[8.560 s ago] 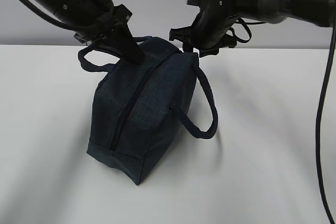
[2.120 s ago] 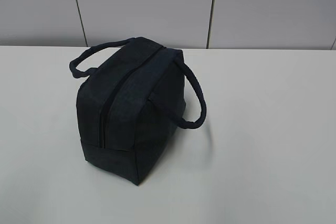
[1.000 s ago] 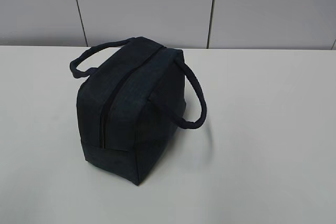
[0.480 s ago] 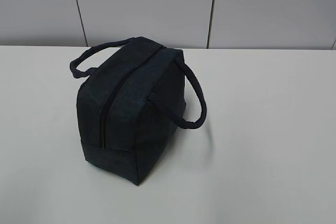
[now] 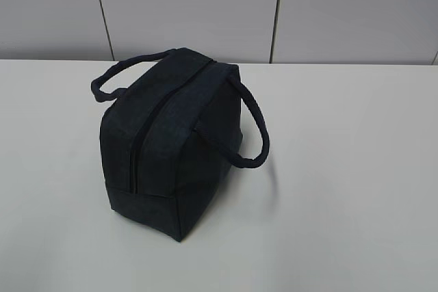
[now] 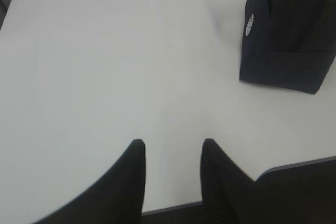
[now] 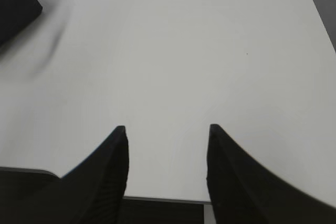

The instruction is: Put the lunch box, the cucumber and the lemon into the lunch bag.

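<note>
The dark navy lunch bag [image 5: 171,138] stands on the white table [image 5: 342,169], its top zipper closed along its length and its two loop handles hanging at the sides. Its end also shows in the left wrist view [image 6: 289,30], with a silver ring pull [image 6: 249,24], and a corner shows in the right wrist view [image 7: 16,1]. The lunch box, the cucumber and the lemon are out of view. My left gripper [image 6: 172,144] is open and empty above the table's near edge. My right gripper [image 7: 167,128] is open and empty, also by the near edge. Neither arm shows in the exterior view.
A grey panelled wall [image 5: 274,11] runs behind the table. The table's front edge [image 6: 173,206] lies just under both grippers.
Both arms, which stood at the bag's top 8.6 s ago, have left the exterior view. The bag has stood still over the last two seconds.
</note>
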Tool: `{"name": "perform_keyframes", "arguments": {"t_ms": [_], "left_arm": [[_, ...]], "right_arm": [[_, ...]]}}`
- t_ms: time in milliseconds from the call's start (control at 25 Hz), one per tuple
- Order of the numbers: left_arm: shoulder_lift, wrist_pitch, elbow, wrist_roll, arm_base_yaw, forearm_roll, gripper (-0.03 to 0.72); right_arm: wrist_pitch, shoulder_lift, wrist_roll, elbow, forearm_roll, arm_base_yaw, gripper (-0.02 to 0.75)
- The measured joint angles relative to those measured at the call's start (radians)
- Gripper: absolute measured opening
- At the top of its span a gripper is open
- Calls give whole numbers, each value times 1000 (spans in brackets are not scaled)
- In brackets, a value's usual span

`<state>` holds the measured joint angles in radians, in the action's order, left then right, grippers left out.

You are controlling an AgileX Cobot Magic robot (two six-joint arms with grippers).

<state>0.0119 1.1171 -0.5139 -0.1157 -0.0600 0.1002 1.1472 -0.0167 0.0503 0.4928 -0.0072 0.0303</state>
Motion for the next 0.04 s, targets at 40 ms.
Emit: {"name": "perform_keyframes", "arguments": {"t_ms": [40], "left_arm": [[0, 0, 0, 0, 0, 0, 239]], "right_arm": [[0, 0, 0, 0, 0, 0, 367]]}}
